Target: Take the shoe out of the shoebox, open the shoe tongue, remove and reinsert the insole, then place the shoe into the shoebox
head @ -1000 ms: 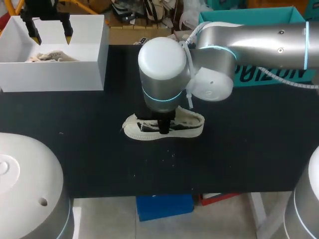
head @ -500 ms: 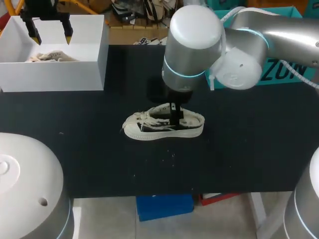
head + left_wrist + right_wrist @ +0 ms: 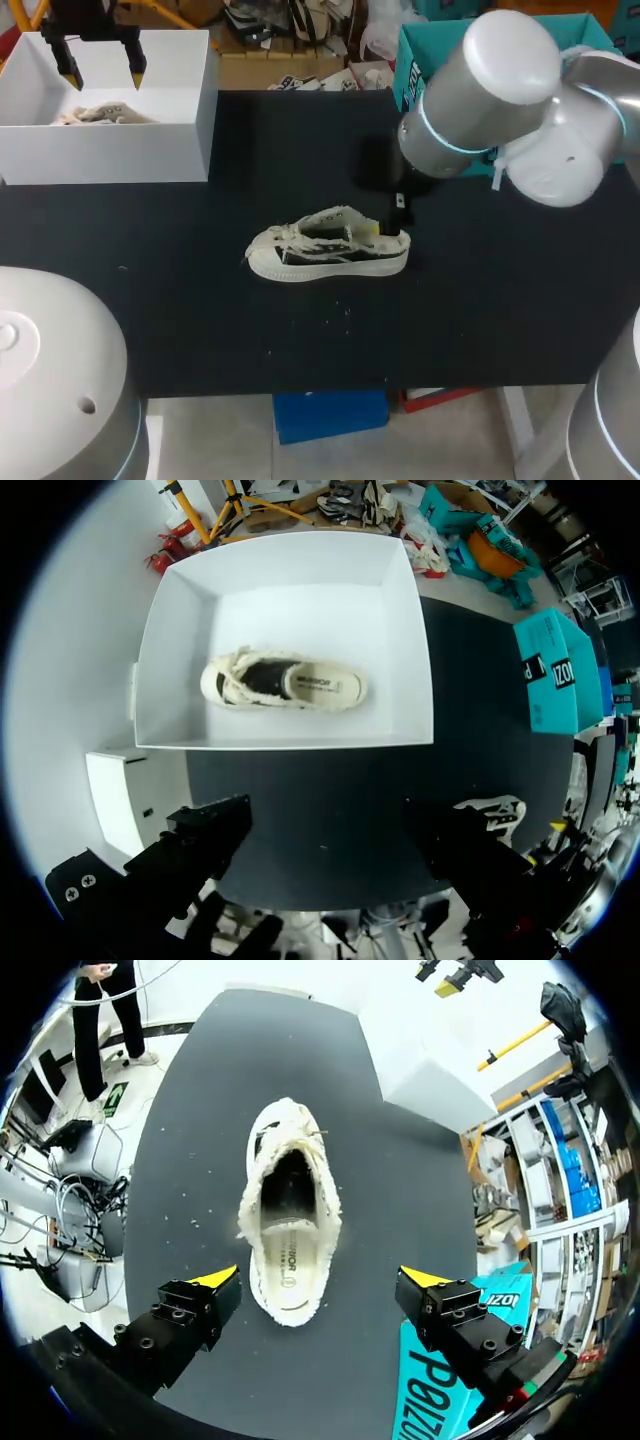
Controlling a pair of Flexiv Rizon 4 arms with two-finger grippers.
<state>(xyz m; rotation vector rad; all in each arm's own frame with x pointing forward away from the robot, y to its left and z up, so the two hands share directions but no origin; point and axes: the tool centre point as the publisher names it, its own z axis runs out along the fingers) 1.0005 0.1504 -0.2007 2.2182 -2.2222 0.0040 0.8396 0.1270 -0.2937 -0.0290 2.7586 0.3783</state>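
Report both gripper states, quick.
Left gripper: open, empty, over the shoebox.
Right gripper: open, empty, above the loose shoe.

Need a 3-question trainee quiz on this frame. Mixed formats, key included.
1. True or false: the right end effector is shut on the shoe ahead of it.
2. Multiple choice: what lies inside the white shoebox? A) a second shoe B) only a loose insole C) nothing
3. Fill in: the left end effector hangs over the ____.
Key: 1 false (fingers apart, shoe untouched); 2 A; 3 shoebox.
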